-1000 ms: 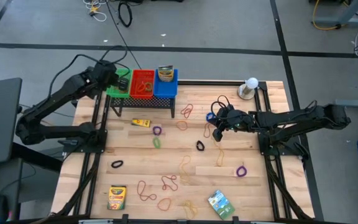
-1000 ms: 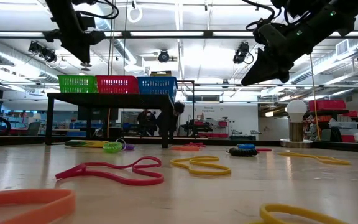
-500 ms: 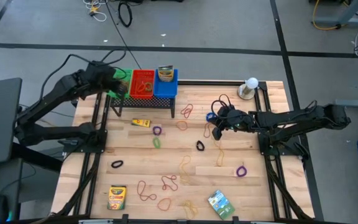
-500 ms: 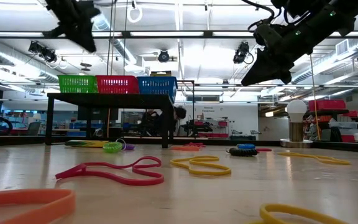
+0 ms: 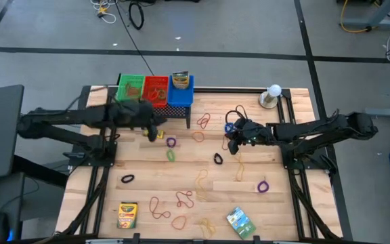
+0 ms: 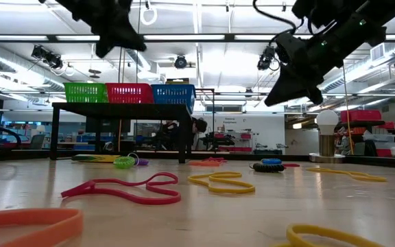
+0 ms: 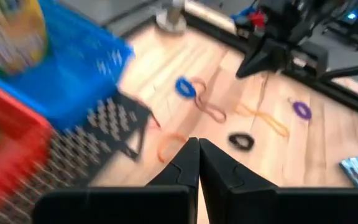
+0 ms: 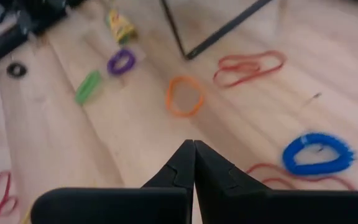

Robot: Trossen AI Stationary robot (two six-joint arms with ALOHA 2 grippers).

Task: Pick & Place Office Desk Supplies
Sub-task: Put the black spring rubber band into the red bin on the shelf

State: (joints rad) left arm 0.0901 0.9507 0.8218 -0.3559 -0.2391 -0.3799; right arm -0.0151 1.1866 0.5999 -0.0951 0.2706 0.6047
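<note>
Jaws of both grippers: pressed together, fingertip to fingertip, nothing between them. Left gripper (image 5: 156, 130) hangs above the table just in front of the rack; right gripper (image 5: 231, 144) hangs at 3 o'clock of table centre, over scattered bands.

Nearest edge, 7 o'clock: flat crayon box (image 5: 127, 214), yellow-green card. 5 o'clock: green printed packet (image 5: 240, 221), glossy, lying askew. Between them: thin red and orange rubber loops (image 5: 185, 198), limp and twisted.

Mid table: purple loop (image 5: 263, 185) at 4 o'clock; black loop (image 5: 218, 159) near centre; second black loop (image 5: 127, 179) at 8 o'clock; small green loop (image 5: 171, 155); purple ring (image 5: 171, 142) beside it.

Farther: orange ring (image 8: 185, 96), round and thin; blue loop (image 8: 317, 153), thick, ribbed; second crayon box (image 5: 149, 133) partly under the left gripper.

Far edge, 11 o'clock: black mesh rack (image 5: 175, 110) carrying green basket (image 5: 128, 86), red basket (image 5: 156, 89), blue basket (image 5: 181, 93), all latticed plastic. 1 o'clock: white ball on round base (image 5: 272, 94).
</note>
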